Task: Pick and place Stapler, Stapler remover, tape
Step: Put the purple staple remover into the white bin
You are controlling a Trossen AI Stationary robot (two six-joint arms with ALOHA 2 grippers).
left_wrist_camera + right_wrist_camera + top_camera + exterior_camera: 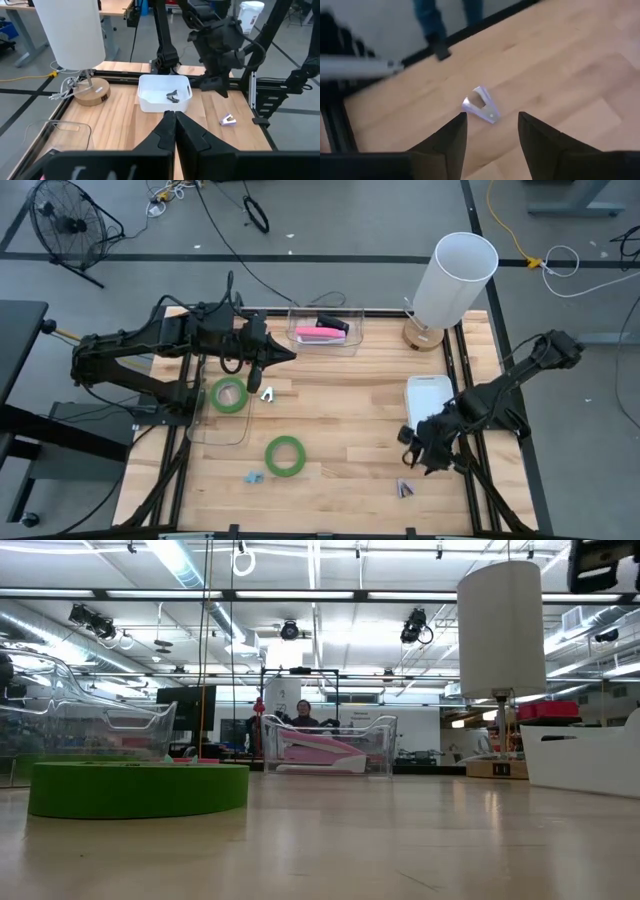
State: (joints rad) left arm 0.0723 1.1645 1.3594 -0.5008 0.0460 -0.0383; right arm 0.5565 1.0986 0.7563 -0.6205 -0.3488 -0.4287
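Note:
A pink stapler (pixel 322 333) lies in a clear tray (pixel 352 340) at the table's far edge. One green tape roll (pixel 229 395) lies flat in a clear tray (pixel 215 425) on the left. Another green roll (pixel 285 455) lies flat on the wood nearer the front. A purple stapler remover (pixel 481 104) lies on the wood near the front right. My right gripper (pixel 490 120) hangs open above and to one side of it, touching nothing. My left gripper (pixel 288 358) is shut and empty, raised over the far left of the table.
A white bin (pixel 430 395) on the right holds a dark stapler remover (pixel 172 96). A white lamp (pixel 452 275) stands at the far right corner. A white remover (pixel 267 393) and a blue one (pixel 253 476) lie on the wood left of centre.

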